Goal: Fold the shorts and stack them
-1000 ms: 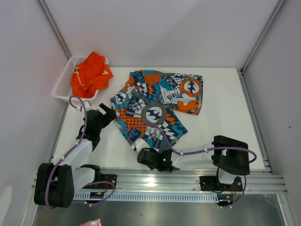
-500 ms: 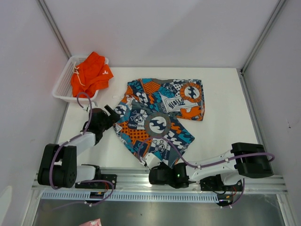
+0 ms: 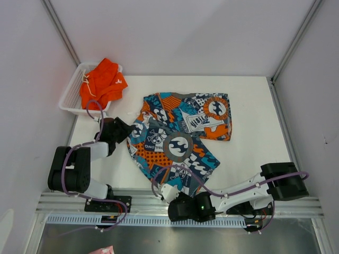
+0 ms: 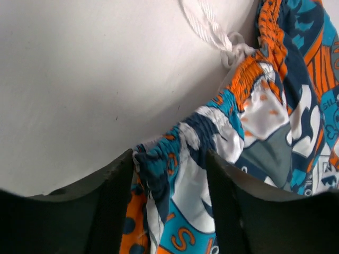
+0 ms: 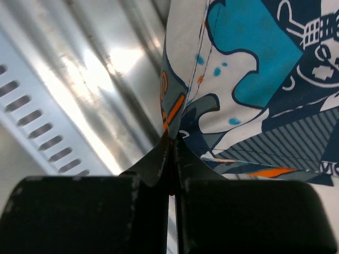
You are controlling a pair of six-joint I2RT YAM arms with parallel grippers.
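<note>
The printed shorts (image 3: 180,132) lie spread in the middle of the table, in blue, teal, orange and white. My left gripper (image 3: 124,131) is at their left waistband corner. In the left wrist view the gathered waistband (image 4: 175,143) lies between the jaws of the left gripper (image 4: 169,156), which stand apart around it. My right gripper (image 3: 165,191) is shut on the near hem and holds it over the metal rail; the right wrist view shows the right gripper (image 5: 170,142) pinching the cloth (image 5: 249,69). The orange shorts (image 3: 102,82) lie bunched in the white basket.
The white mesh basket (image 3: 69,98) stands at the back left corner. A metal rail (image 3: 238,203) runs along the near edge and shows as ribbed metal (image 5: 95,79) in the right wrist view. A white drawstring (image 4: 209,24) trails from the waistband. Walls close in the table.
My right gripper has pulled the hem toward the near edge and onto the rail. The left gripper has moved up to the waistband and its jaws have narrowed. The shorts have stretched out.
</note>
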